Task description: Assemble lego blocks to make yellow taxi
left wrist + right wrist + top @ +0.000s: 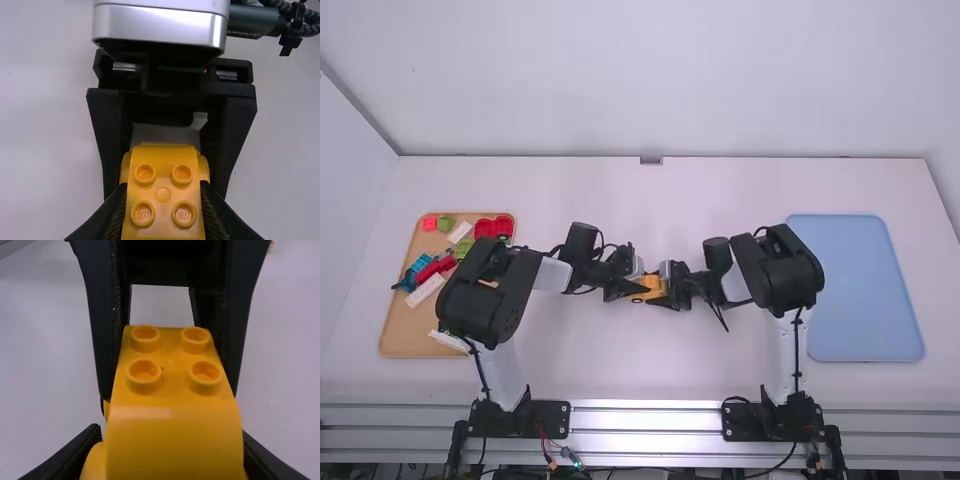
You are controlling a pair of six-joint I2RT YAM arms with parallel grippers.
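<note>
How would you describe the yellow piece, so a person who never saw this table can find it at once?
Look at the white table, between the tan tray and the blue tray. The yellow piece is where left gripper and right gripper meet, held by both. Its yellow body with round studs stands out from the black grippers.

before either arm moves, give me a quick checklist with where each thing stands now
1. Left gripper has its fingers closed on the yellow piece: ok.
2. Right gripper has its fingers closed on the same piece: ok.
3. Four studs on top are uncovered, ready for a block: ok.
4. Everything yellow is pressed fully together: cannot tell, the fingers cover much of the sides.
5. One gripper is free to fetch another block: not ok, both are holding.
6. Loose blocks are on hand in the tan tray: ok.
</note>
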